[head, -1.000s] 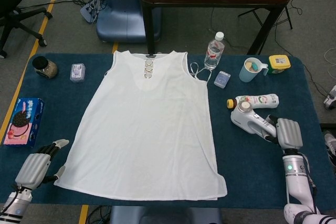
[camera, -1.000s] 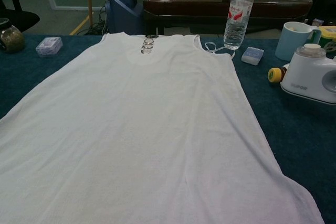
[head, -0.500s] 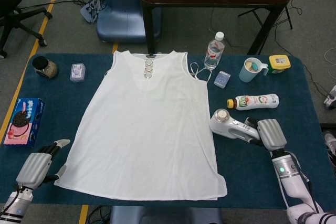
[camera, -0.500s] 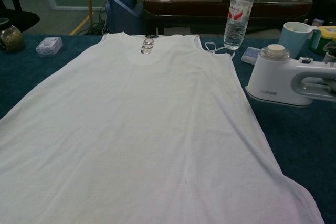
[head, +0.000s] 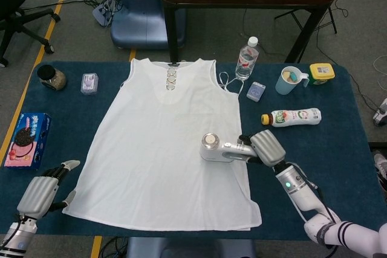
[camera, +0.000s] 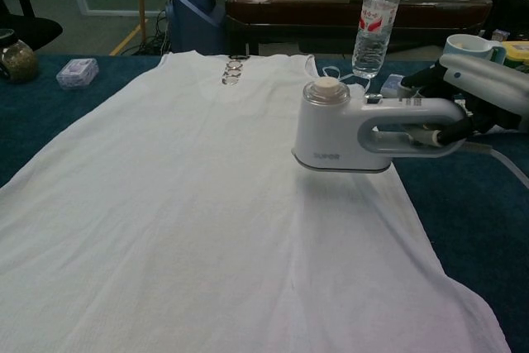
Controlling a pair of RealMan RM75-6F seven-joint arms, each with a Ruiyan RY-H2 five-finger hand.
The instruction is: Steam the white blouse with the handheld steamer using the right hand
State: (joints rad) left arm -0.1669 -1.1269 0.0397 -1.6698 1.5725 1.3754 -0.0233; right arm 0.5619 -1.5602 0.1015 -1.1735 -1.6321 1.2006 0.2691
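Observation:
The white blouse (head: 172, 140) (camera: 190, 204) lies flat on the blue table, neckline toward the far edge. My right hand (head: 268, 147) (camera: 479, 93) grips the handle of the white handheld steamer (head: 219, 148) (camera: 347, 134). The steamer's head is over the blouse's right side, near its right edge, at or just above the fabric. My left hand (head: 42, 191) rests at the near left corner of the table, beside the blouse's lower left hem, holding nothing, fingers slightly apart.
A water bottle (head: 247, 58), a small box (head: 256, 91), a blue mug (head: 290, 80), a yellow-lidded tub (head: 321, 73) and a lying bottle (head: 293, 116) sit right of the blouse. A jar (head: 51, 77), a small container (head: 89, 83) and a cookie box (head: 27, 139) sit on the left.
My right hand has carried the steamer leftward from the bare table by the lying bottle onto the right side of the blouse. The left hand has stayed still.

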